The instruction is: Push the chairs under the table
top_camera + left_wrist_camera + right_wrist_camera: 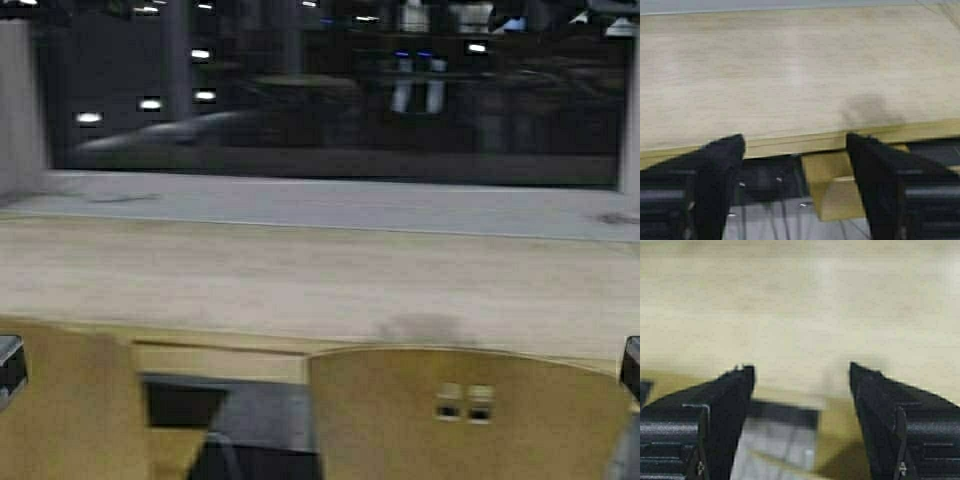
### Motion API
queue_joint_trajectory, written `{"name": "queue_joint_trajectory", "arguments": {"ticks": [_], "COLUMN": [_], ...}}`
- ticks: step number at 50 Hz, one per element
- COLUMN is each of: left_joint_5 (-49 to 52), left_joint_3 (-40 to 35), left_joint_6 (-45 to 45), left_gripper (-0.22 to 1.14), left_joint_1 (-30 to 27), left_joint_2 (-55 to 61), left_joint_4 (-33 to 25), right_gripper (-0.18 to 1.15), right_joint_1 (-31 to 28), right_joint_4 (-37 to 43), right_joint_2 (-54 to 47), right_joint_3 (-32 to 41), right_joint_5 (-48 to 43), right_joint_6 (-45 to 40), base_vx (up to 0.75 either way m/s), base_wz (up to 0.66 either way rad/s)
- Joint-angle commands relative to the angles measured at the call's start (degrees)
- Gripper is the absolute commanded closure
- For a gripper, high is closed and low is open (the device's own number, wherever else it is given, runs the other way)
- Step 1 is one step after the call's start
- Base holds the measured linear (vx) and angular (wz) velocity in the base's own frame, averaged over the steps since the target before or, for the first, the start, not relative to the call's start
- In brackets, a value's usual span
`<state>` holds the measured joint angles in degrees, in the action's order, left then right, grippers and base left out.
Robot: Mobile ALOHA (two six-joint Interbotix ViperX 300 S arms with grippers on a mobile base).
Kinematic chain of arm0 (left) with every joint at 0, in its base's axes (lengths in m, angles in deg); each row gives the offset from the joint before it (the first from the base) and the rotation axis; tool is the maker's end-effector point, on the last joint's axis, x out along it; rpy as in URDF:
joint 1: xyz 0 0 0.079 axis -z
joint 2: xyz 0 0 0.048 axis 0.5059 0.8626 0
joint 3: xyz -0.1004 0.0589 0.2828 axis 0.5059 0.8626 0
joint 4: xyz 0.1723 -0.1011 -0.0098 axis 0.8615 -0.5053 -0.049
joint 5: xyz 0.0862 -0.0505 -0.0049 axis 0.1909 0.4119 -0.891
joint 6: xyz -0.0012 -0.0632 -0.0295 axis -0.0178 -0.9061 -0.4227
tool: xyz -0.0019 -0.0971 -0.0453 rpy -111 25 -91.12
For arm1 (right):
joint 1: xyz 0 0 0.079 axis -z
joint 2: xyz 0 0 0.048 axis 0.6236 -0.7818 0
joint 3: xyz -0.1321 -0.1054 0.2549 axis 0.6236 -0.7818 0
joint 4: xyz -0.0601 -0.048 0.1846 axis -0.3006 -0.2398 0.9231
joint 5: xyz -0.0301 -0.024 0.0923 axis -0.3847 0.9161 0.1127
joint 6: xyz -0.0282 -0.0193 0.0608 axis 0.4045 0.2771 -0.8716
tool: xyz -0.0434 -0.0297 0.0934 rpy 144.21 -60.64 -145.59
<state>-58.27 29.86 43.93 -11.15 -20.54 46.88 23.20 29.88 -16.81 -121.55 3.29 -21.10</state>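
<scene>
- Light wood fills the middle of the high view: the table (pixel 300 280) runs the full width as a long counter top, with a grey sill (pixel 330 200) and a dark window (pixel 330 90) behind it.
- Two of the chairs show in the high view. The right chair (pixel 470 420) stands with its curved backrest just in front of the table's front edge, small square cut-outs visible in it. The left chair (pixel 60 400) shows only its backrest at the lower left corner, also close against the edge.
- Between the two chairs the dark space under the table is visible (nothing there can be made out).
- Only slivers of the arms show in the high view, at the far left and far right edges.
- Left wrist view: the left gripper (pixel 795 150) hovers at the table's thick front edge (pixel 790 142), its black fingers (pixel 720 170) spread wide with nothing between them. A tan chair part (pixel 832 185) sits below the edge, beside one finger.
- Right wrist view: the right gripper (pixel 800 380) likewise faces the table top (pixel 800 305), fingers (pixel 890 415) spread apart and holding nothing. Tan wood shows below, too blurred to name.
</scene>
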Motion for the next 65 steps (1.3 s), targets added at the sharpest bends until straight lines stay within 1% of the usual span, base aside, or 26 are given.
{"name": "queue_joint_trajectory", "arguments": {"ticks": [1,9,21,28,56,65], "left_joint_5": [-3.3,-4.0,-4.0,-4.0,-4.7,-4.7], "left_joint_3": [-0.3,-0.2,0.0,0.3,0.6,0.8], "left_joint_6": [0.2,0.3,0.1,-0.7,-1.2,-1.3], "left_gripper": [-0.03,-0.03,-0.03,-0.03,-0.03,-0.03], "left_joint_1": [-0.1,-0.1,-0.1,-0.1,-0.1,-0.1], "left_joint_2": [0.2,-0.6,-2.5,-2.5,-2.5,-1.9], "left_joint_4": [0.2,0.4,0.2,0.1,0.1,0.1], "right_gripper": [0.07,0.07,0.07,0.07,0.07,0.07], "right_joint_1": [-0.4,-0.4,-0.4,-0.4,-0.4,-0.4], "right_joint_4": [-0.3,-1.2,-4.3,-5.4,-5.4,-5.5], "right_joint_2": [1.0,2.6,10.6,12.7,12.4,10.5], "right_joint_3": [-0.1,-0.5,-2.5,-3.4,-2.6,-2.0], "right_joint_5": [-0.2,-0.8,-0.9,-0.9,-2.1,-2.2], "right_joint_6": [0.1,0.3,0.3,0.1,-0.2,-0.2], "base_vx": [-0.11,-0.13,-0.20,-0.22,-0.32,-0.35], "base_wz": [0.50,0.49,0.38,0.30,0.19,0.22]}}
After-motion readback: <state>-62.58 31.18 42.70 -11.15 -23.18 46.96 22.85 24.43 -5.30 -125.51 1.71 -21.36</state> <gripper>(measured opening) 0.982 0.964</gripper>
